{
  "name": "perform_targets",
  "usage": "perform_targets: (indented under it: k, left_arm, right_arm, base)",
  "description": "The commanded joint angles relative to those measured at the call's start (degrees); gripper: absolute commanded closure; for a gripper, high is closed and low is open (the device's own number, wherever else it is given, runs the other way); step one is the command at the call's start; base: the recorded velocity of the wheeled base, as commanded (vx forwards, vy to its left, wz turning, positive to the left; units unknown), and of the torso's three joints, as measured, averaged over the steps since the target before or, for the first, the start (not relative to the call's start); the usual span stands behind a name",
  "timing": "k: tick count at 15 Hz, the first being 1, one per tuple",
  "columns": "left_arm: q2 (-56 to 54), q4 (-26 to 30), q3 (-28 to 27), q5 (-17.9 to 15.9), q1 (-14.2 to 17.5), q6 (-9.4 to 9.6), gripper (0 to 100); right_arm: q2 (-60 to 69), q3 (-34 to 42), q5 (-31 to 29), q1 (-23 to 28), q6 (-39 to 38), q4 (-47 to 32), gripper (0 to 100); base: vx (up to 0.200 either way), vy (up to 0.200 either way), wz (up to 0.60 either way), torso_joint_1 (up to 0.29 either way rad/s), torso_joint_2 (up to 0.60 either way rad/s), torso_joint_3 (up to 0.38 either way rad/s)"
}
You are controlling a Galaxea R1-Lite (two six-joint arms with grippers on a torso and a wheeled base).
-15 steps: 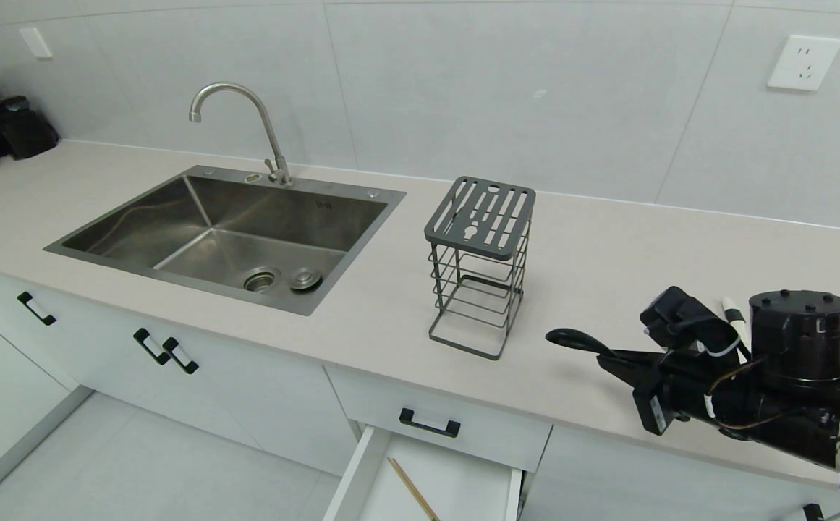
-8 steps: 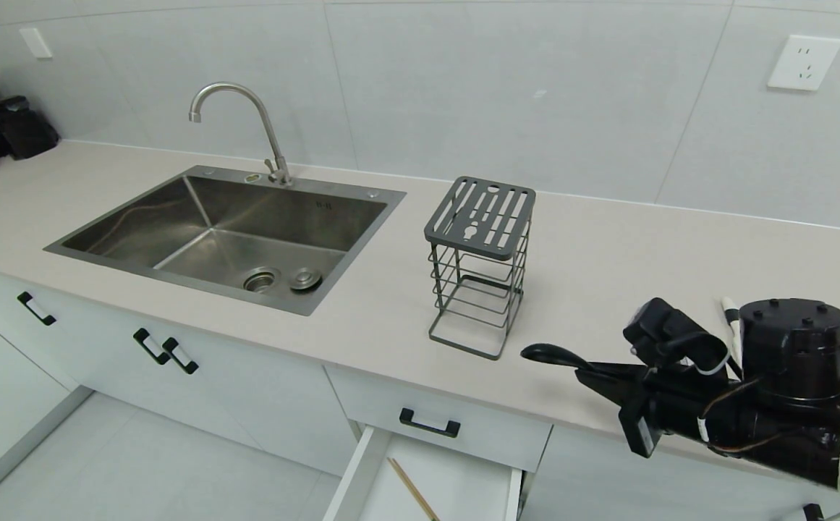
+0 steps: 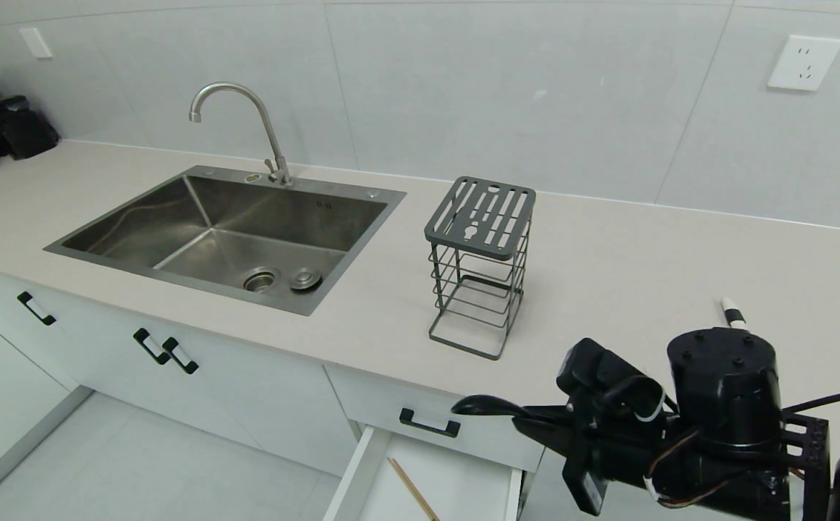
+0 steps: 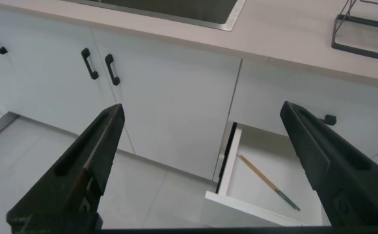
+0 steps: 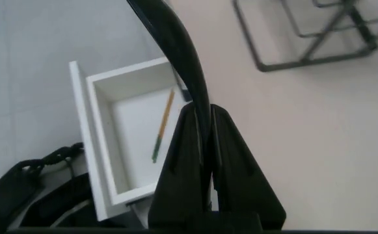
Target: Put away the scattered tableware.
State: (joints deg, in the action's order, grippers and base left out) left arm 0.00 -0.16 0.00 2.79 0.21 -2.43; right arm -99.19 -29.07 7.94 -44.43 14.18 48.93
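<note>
Head view: the right end effector (image 3: pixel 544 425) is clenched on the handle of a black spoon (image 3: pixel 483 407). It holds the spoon level just off the near edge of the bench (image 3: pixel 608 268), with the bowl pointing left, over the right side of the open drawer (image 3: pixel 353 474).
Step in hand: probably carrying the spoon to the drawer, where a pair of chopsticks already lies.
Next move: judged from this pose, lower the spoon toward the drawer and bring it over the drawer floor rather than the side wall. Release only once it is low enough not to bounce out.
Left end effector (image 4: pixel 202 114): released, fingers spread wide. It hangs in front of the cabinet doors, left of the drawer.
Right wrist view: shows the grip itself, with both pads pressed on the spoon (image 5: pixel 175 52) handle. It also shows the chopsticks (image 5: pixel 164 123) on the drawer (image 5: pixel 133 130) floor, and the base of the wire cutlery rack (image 5: pixel 306 39) on the bench.
Left wrist view: looks into the drawer (image 4: pixel 247 188) from the front and shows the green ends of the chopsticks (image 4: pixel 267 181).
Also on the bench: the cutlery rack (image 3: pixel 479 217) stands right of the sink (image 3: pixel 174 278). A white utensil tip with a dark band (image 3: pixel 732 312) shows behind the right arm; what it is cannot be told.
</note>
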Motion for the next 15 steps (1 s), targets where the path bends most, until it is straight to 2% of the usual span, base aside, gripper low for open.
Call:
perform_targets:
  k: [1,3,5,10,15]
  left_arm:
    - [0.0,0.0,0.0,0.0,0.1,-0.04,0]
    - [0.0,0.0,0.0,0.0,0.1,-0.04,0]
    - [0.0,0.0,0.0,0.0,0.1,-0.04,0]
    - [0.0,0.0,0.0,0.0,0.1,-0.04,0]
    - [0.0,0.0,0.0,0.0,0.0,-0.04,0]
  right_arm:
    - [-2.8,-1.9,0.1,-2.9,-1.1,0.0,100]
    - [-4.2,-3.6,0.1,-4.4,-3.3,-0.1,100]
    - [-5.6,-5.7,0.0,-8.5,-9.7,0.1,100]
    - [-8.1,-15.0,0.1,-10.5,-10.0,-2.8,100]
    - [-8.2,-16.5,-0.4,-11.2,-10.0,-3.3,100]
  base:
    - [0.0,0.0,0.0,0.0,0.0,0.0]
    - [0.0,0.0,0.0,0.0,0.0,0.0]
    - [0.0,0.0,0.0,0.0,0.0,0.0]
    - [0.0,0.0,0.0,0.0,0.0,0.0]
    - [0.0,0.0,0.0,0.0,0.0,0.0]
